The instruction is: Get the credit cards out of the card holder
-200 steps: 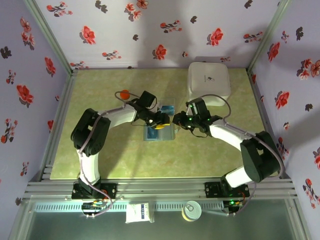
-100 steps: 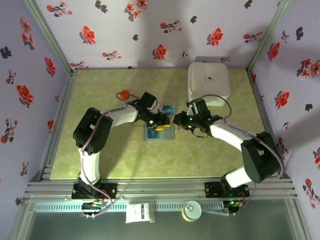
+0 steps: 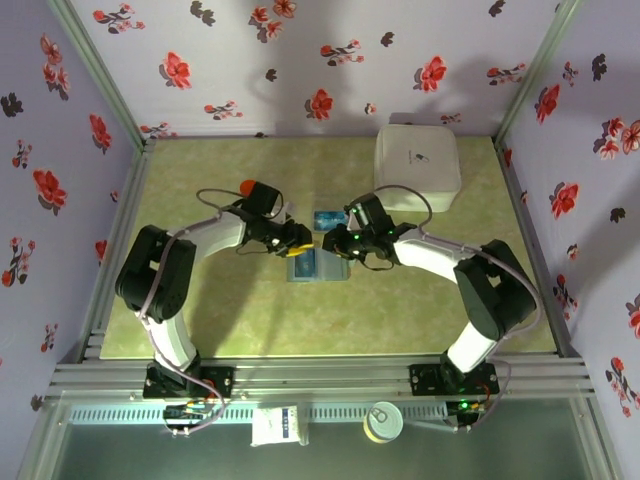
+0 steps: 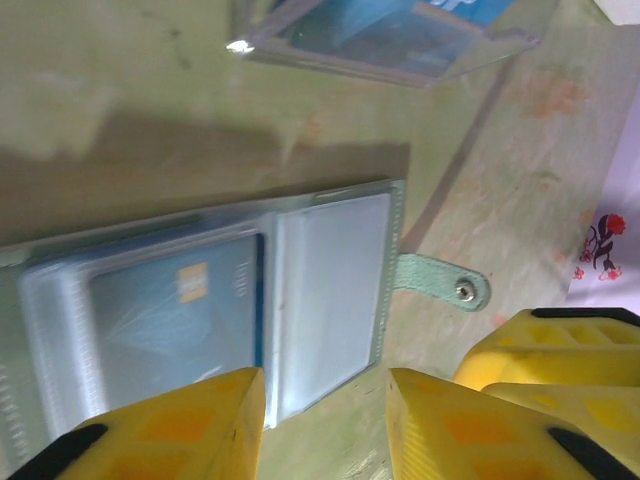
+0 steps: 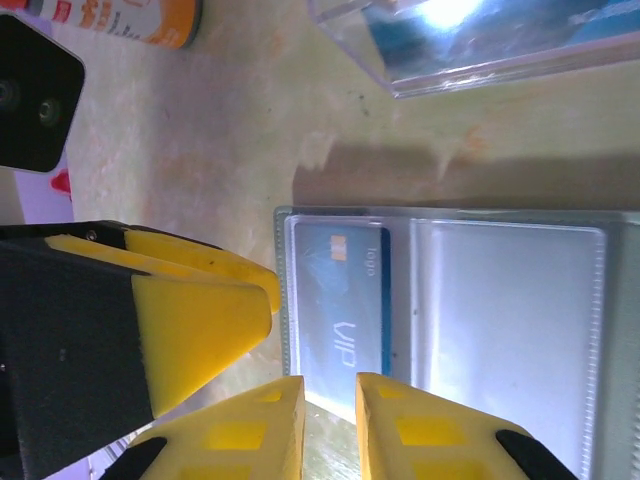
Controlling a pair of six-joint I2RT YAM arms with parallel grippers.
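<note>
Scene: holder lies open & flat on table, mid-table, btwn both arms; strap w/ snap sticks out one side.
Card: blue card sits fully inside one pocket; pocket beside it looks empty.
L gripper: over holder's near edge, fingers spread, edge seen in the gap, nothing pinched.
R gripper: at the edge by the card pocket, fingers nearly together w/ a thin slit left; can't tell if they nip the sleeve edge.
Spacing: the 2 grippers are just beside each other.
Clear piece: just past holder, sth blue in or under it.
Step (guess): getting a hold on holder/card to pull card out; not done, card is in its pocket.
Risk 1: tips bump, since both work the same small spot.
Risk 2: holder skids on table if not pinned when card is pulled, so the whole thing drags along.
Risk 3: fingers pinch sleeve + card together, so card stays locked in.
Risk 4: slick thin plastic w/ little edge to grab, so grip slips off.
Risk 5: holder gets shoved into clear piece & shifts it.
</note>
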